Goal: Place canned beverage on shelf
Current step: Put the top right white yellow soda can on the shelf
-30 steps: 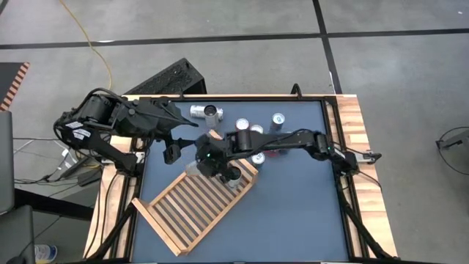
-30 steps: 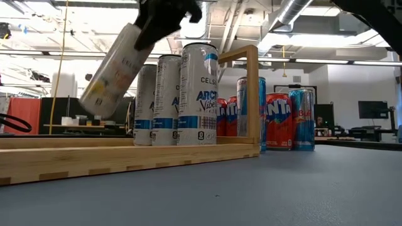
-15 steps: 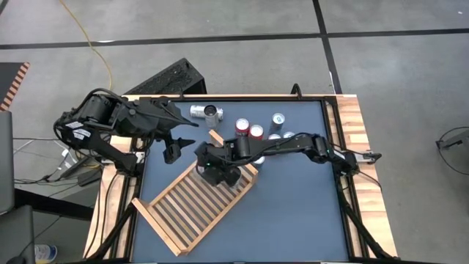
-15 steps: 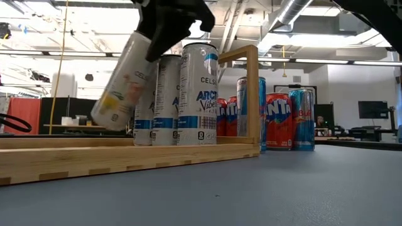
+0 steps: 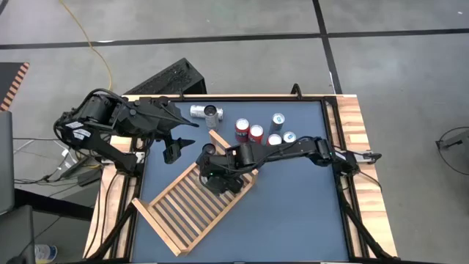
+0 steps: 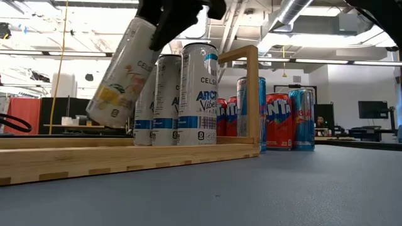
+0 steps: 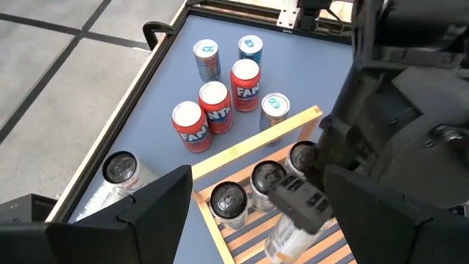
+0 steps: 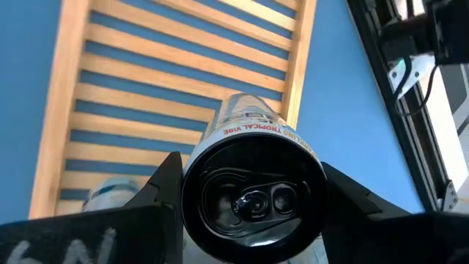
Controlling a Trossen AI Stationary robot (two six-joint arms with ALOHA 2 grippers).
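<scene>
R gripper [image 6: 169, 16] was clamped on tilted can [image 6: 122, 72] above shelf [image 5: 194, 209]; L gripper [image 5: 171, 152] waited w/ fingers apart beside shelf.

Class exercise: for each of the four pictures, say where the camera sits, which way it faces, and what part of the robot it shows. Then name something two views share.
High: overhead, straight down; both arms, shelf.
Low: tabletop level, facing the room; right gripper holding the tilted can.
Left wrist: on the left arm, facing the table; its own fingers, red cans.
Right wrist: on the right arm, facing down; fingers around the can's top.
Shared: the tilted can, low and right wrist views.
</scene>
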